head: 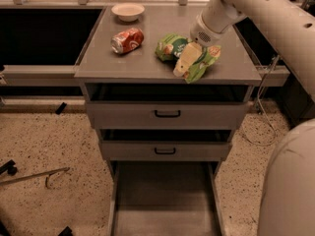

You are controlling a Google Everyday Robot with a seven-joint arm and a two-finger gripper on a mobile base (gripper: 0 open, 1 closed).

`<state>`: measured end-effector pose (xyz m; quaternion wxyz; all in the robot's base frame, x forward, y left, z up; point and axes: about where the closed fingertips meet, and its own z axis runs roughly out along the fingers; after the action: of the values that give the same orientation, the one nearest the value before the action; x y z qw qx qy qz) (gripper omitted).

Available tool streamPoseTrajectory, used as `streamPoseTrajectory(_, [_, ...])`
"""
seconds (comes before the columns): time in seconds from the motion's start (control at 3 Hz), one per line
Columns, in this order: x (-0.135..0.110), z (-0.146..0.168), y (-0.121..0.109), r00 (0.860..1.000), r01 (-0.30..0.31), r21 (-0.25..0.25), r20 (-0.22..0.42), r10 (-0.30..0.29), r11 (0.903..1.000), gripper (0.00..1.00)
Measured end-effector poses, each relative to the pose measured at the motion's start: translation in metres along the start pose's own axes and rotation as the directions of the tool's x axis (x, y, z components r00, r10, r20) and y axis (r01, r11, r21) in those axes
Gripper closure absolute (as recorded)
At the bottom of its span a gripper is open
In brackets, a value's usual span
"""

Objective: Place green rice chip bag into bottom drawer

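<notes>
The gripper (pixel 186 63) is seen set down on the green rice chip bag (pixel 170 47), which is found crumpled on the cabinet top (pixel 147 68), right of centre. Whether a grasp is made cannot be told. The bottom drawer (pixel 165 200) is pulled out at 6 o'clock, presumably to receive the bag. A red soda can (pixel 127 40) is spotted at the bag's 9 o'clock and a white bowl (pixel 128 11) at 11; both are judged clear of a lift.

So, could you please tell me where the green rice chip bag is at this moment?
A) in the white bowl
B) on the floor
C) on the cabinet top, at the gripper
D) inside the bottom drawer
C: the green rice chip bag lies on the cabinet top, right of the soda can, with the gripper on it, while the bottom drawer is pulled out without it.
</notes>
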<state>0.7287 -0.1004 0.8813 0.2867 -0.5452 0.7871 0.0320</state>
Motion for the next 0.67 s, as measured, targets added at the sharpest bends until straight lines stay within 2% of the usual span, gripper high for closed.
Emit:
streamPoseTrajectory(0.33, [0.0132,0.0176,0.0035,1.0,-0.018,-0.037,-0.013,0.018,0.9992,0.0])
streamPoseTrajectory(0.67, [0.0143,0.0196,0.004,1.0,-0.019,-0.041,-0.015,0.019,0.999,0.16])
